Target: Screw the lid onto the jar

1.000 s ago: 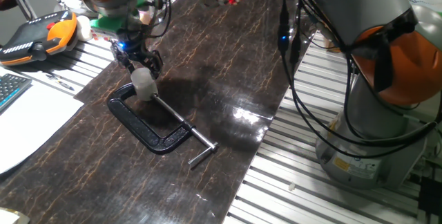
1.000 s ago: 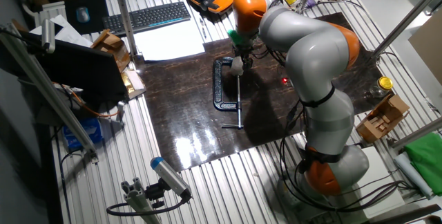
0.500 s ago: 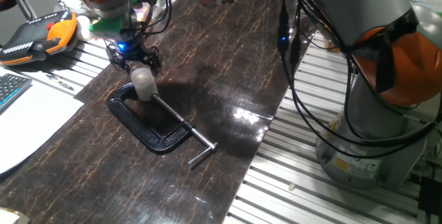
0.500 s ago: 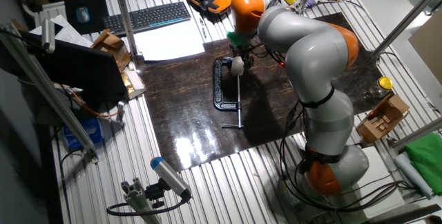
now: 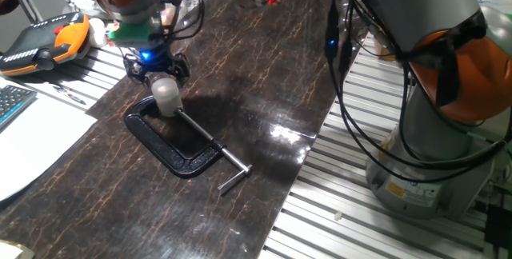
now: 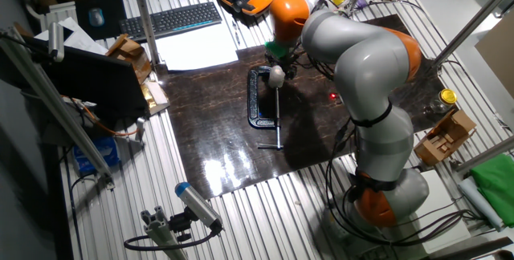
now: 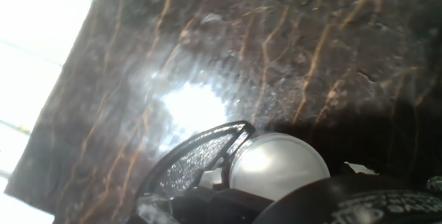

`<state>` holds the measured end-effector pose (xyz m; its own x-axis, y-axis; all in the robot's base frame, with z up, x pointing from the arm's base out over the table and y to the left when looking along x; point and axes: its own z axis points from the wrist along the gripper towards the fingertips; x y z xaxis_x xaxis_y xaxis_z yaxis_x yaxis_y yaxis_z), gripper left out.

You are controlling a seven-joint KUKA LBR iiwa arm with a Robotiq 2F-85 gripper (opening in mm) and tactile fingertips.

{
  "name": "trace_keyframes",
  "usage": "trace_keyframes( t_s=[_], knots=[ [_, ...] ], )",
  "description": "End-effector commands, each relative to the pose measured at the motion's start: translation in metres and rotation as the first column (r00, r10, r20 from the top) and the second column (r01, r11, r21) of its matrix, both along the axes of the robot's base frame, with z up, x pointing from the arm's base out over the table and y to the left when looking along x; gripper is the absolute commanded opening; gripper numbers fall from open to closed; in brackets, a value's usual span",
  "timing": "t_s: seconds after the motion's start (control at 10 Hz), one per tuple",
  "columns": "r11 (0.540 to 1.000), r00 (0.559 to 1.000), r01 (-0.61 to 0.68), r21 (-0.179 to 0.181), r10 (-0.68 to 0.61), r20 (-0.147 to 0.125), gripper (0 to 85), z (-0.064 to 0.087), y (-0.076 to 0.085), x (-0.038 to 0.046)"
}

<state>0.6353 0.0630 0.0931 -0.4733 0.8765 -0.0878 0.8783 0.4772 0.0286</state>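
Observation:
The small whitish jar point(image 5: 166, 104) stands on the dark table by the top end of the black C-clamp point(image 5: 172, 149). The pale lid point(image 5: 166, 88) sits on top of it. My gripper point(image 5: 158, 70) hangs just above the lid with its fingers spread, holding nothing. In the other fixed view the jar point(image 6: 275, 75) stands under the gripper point(image 6: 279, 62) at the clamp's point(image 6: 255, 103) far end. In the hand view the lid point(image 7: 276, 165) shows as a round white cap close below, beside the clamp's jaw point(image 7: 197, 158).
An orange teach pendant point(image 5: 44, 39) and white paper point(image 5: 32, 143) lie left of the mat. A keyboard point(image 6: 173, 19) lies behind the paper. A larger jar with a gold lid point(image 6: 447, 98) and an open cardboard box stand at the right. Cables hang from the arm.
My gripper has turned about its axis. The jar and the clamp have not moved.

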Motion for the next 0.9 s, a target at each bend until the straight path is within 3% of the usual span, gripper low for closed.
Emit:
trace_keyframes(
  t_s=[0.0, 0.4, 0.8],
  knots=[
    [0.457, 0.457, -0.890, -0.003, 0.890, -0.005, 84.0, 0.0000, 0.0000, 0.0000],
    [0.380, 0.380, -0.925, -0.012, 0.925, -0.024, 83.3, 0.0012, 0.0003, 0.0008],
    [0.360, 0.359, -0.933, 0.027, 0.933, -0.041, 77.7, 0.0011, -0.0003, 0.0006]
  ],
)
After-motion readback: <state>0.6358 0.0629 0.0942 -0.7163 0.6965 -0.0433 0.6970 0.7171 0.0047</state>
